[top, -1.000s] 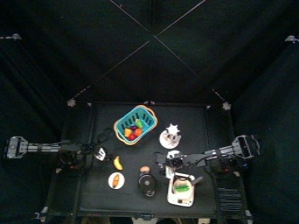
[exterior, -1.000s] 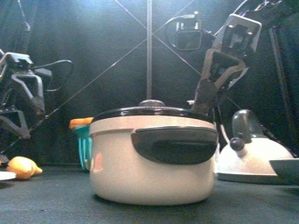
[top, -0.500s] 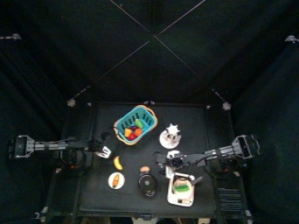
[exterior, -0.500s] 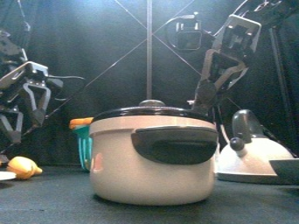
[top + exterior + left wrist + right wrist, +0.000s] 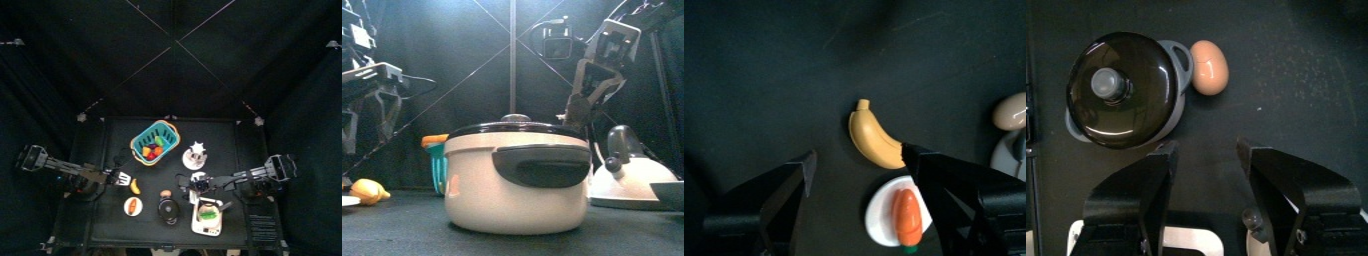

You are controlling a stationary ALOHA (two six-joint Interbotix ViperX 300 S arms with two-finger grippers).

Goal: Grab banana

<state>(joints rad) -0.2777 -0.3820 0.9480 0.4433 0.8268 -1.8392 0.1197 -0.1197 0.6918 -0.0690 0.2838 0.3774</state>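
The banana (image 5: 875,135) is small, curved and yellow-orange, and lies flat on the black table. In the left wrist view it sits just beyond the tips of my left gripper (image 5: 861,157), whose jaws stand open on either side of its near end. From above, the banana (image 5: 135,185) lies in front of the teal basket (image 5: 154,141), and my left gripper (image 5: 120,182) is right beside it on its left. My right gripper (image 5: 1205,150) is open and empty, held above the table near a black-lidded pot (image 5: 1126,88).
A white plate with an orange item (image 5: 905,210) lies close to the banana. A brown egg (image 5: 1208,65) lies next to the pot. The pot (image 5: 516,175) stands at the table's front and a white kettle near its middle. A white toy stove with a pan of green items (image 5: 207,215) is at the front right.
My left arm has changed posture, and its gripper has moved in closer over the banana. The right arm has not moved.
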